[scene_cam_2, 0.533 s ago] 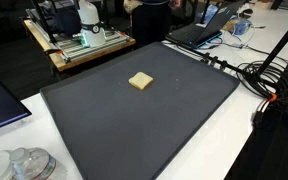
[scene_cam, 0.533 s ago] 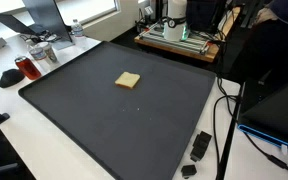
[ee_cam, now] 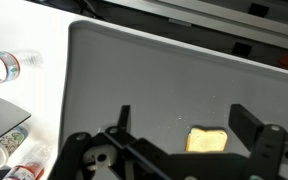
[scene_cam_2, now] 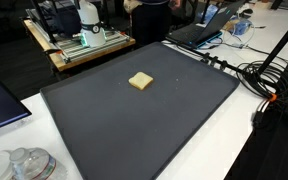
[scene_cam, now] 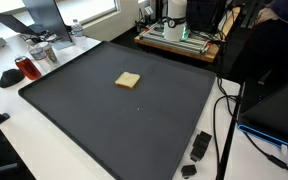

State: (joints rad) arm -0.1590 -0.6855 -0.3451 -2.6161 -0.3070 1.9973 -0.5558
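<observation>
Hanging above the dark mat, the gripper shows in the wrist view, its two fingers spread wide with nothing pinched between them. A small tan slice of bread lies flat on the mat below the gap, nearer the right-hand finger in that view and touching neither finger. In both exterior views the tan slice of bread sits alone on the mat, well apart from its edges and the white table.
</observation>
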